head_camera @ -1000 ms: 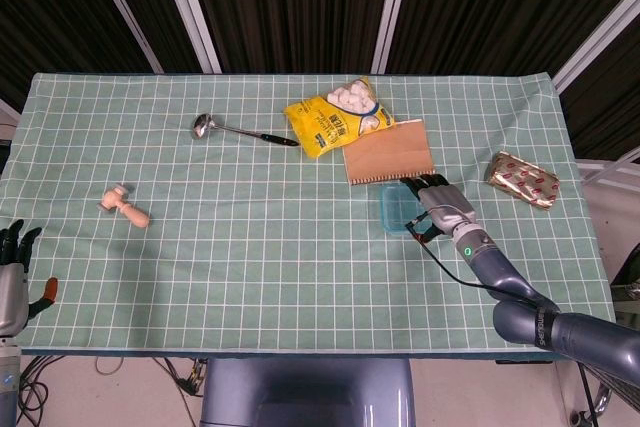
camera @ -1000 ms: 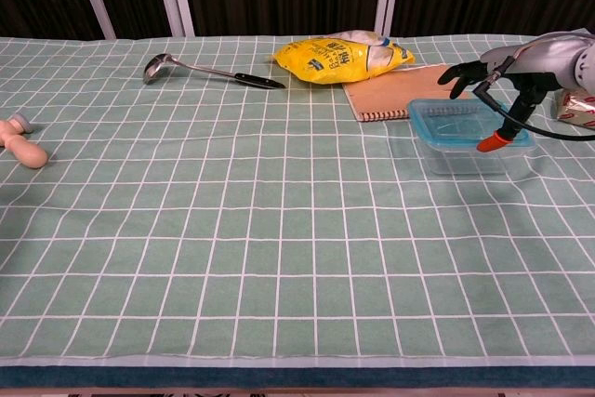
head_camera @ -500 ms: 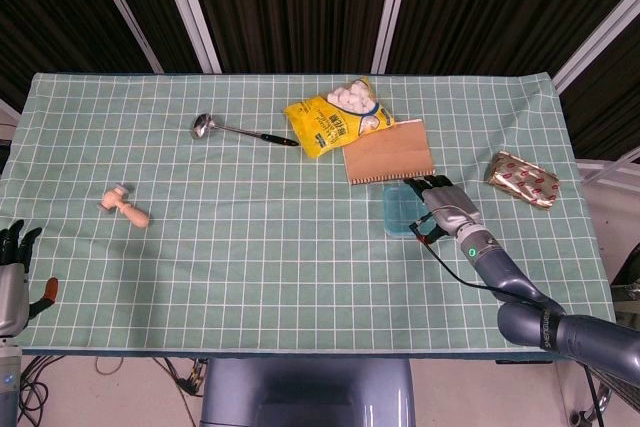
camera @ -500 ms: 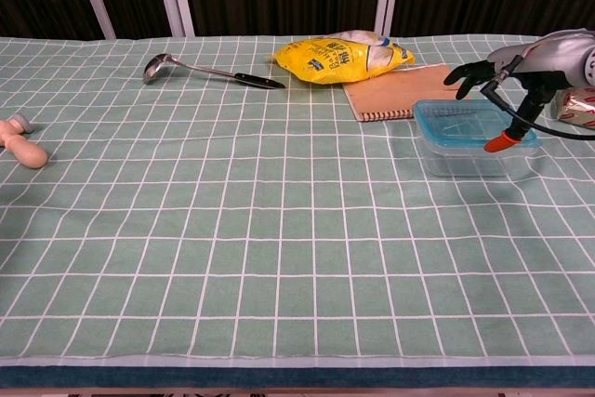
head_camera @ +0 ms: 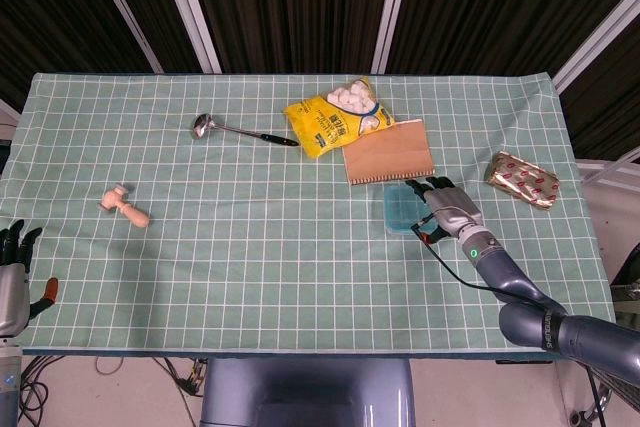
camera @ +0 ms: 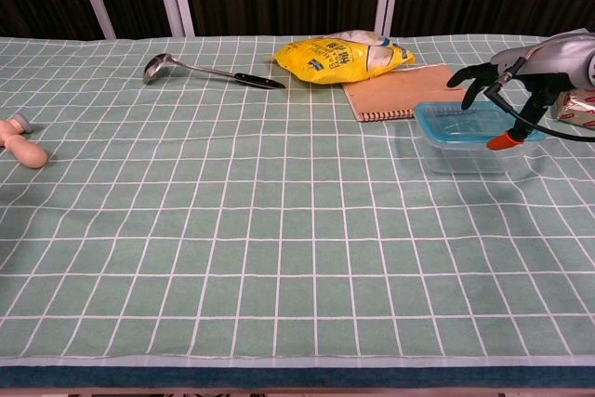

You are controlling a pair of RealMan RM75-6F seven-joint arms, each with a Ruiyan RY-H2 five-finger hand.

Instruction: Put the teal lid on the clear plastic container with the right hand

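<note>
The clear plastic container [camera: 462, 137] slid right under the right hand [camera: 517, 81].

No readable text anywhere. Printed markings on the front of the yellow snack bag [head_camera: 334, 119], too small and blurred to make out in the head view, and turned away at a flat angle in the chest view. Patterned print on the gold foil packet [head_camera: 523, 179] near the table's right edge, likewise illegible. Plain brown cover on the spiral notebook [head_camera: 388, 152], with no lettering visible. A small green indicator light on the wrist of the right hand [head_camera: 447, 209], without any number or sign beside it.
</note>
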